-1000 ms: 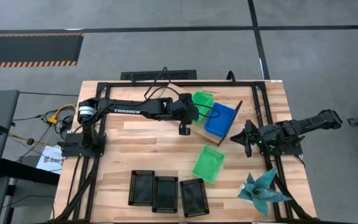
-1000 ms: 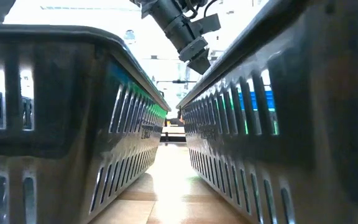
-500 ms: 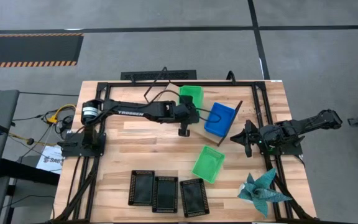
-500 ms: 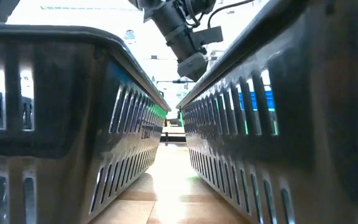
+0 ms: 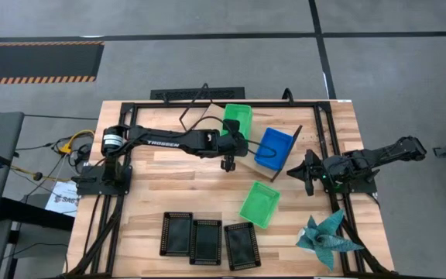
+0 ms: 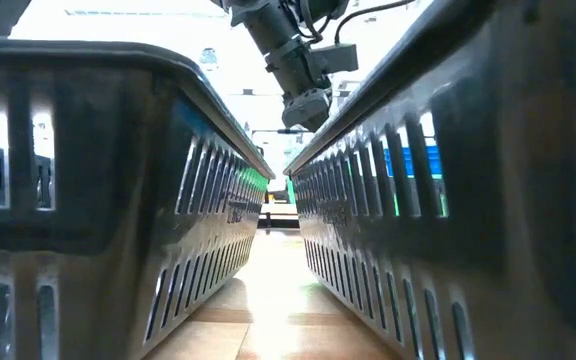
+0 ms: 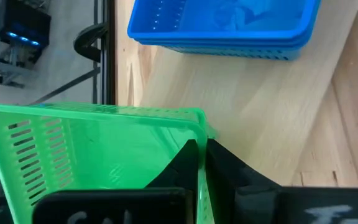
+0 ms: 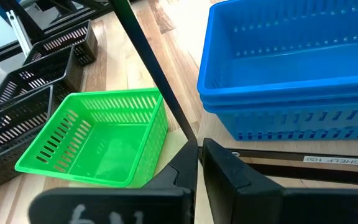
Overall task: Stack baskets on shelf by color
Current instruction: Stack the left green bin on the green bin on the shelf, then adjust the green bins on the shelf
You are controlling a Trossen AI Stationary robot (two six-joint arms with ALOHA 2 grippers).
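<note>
The green basket (image 5: pixel 237 116) has slid away from the blue stack (image 5: pixel 273 147); the left gripper (image 7: pixel 201 155) pinches its thin wall. Light, stiff, slippery plastic: the rim suits. The right gripper (image 8: pixel 199 155) waits nearly closed, empty.

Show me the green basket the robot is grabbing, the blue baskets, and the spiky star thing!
green basket (image 7: pixel 92 149): left wrist view, on its inner side wall.
blue baskets (image 8: pixel 303 56): right wrist view, on the top basket's inner wall.
spiky star thing (image 5: pixel 325 235): high view, on its folded middle.
</note>
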